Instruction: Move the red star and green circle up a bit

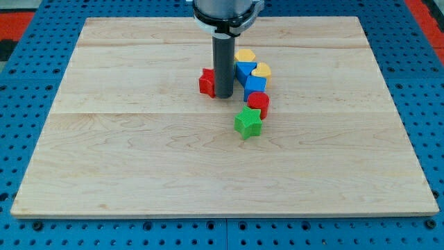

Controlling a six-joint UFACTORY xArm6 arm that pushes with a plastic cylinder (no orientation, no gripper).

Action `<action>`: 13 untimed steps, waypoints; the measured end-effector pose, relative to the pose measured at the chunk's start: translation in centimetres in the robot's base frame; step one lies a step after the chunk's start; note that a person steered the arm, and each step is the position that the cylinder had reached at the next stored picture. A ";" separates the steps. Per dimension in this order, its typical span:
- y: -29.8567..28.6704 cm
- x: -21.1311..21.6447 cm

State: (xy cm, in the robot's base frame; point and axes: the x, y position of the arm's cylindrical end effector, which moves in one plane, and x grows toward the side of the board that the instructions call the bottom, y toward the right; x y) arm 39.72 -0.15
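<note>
My rod comes down from the view's top, and my tip (223, 96) rests on the board just above its middle. A red block (205, 82), seemingly a star, sits against the rod's left side and is partly hidden by it. A green star (248, 122) lies below and to the right of my tip, apart from it. I see no green circle; the rod may hide something behind it.
To the right of the rod is a tight cluster of blocks: a yellow block (244, 55), a yellow heart (261, 69), two blue blocks (244, 71) (255, 86) and a red cylinder (259, 103) touching the green star. The wooden board (139, 153) lies on a blue pegboard.
</note>
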 end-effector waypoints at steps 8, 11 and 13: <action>-2.3 2.2; -4.1 0.6; -4.5 0.6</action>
State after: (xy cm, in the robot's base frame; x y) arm 40.36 -4.66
